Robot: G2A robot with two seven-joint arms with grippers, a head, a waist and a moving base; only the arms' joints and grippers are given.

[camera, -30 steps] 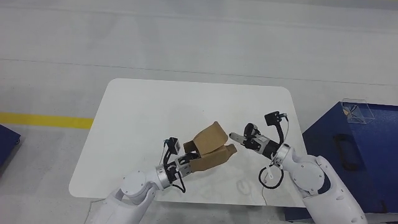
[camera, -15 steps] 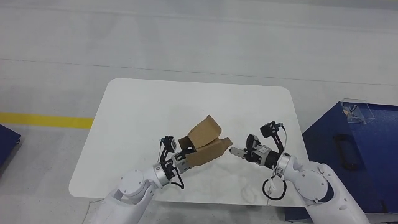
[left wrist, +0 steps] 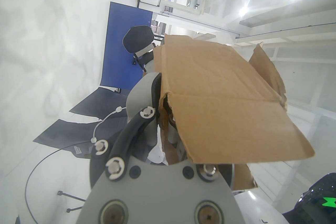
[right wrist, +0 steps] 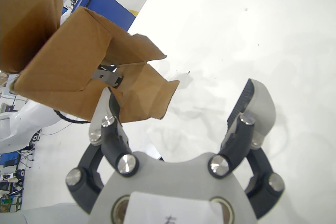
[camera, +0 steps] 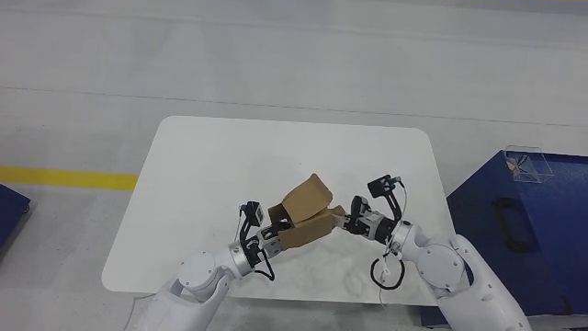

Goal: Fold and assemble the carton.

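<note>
A brown cardboard carton (camera: 306, 210), partly folded with loose flaps, hangs just above the white table (camera: 230, 156) near its front edge. My left gripper (camera: 267, 236) is shut on the carton's wall (left wrist: 218, 93); one finger (left wrist: 143, 104) shows beside the card and the other is hidden behind it. My right gripper (camera: 344, 222) stands open at the carton's opposite end. In the right wrist view, the right gripper (right wrist: 181, 104) has one finger (right wrist: 113, 107) in front of a lower flap (right wrist: 147, 96) of the carton (right wrist: 65, 62), while the other finger (right wrist: 252, 101) is free over the table.
A blue cabinet (camera: 524, 211) stands off the table's right side, with a small clear box (camera: 525, 161) on top. The table's far half (camera: 294, 147) is bare. A loose cable loop (camera: 386, 271) hangs under the right wrist.
The right gripper came down a little and closer to the carton's flap end. The left gripper shifted the carton slightly away from the right gripper, then back.
</note>
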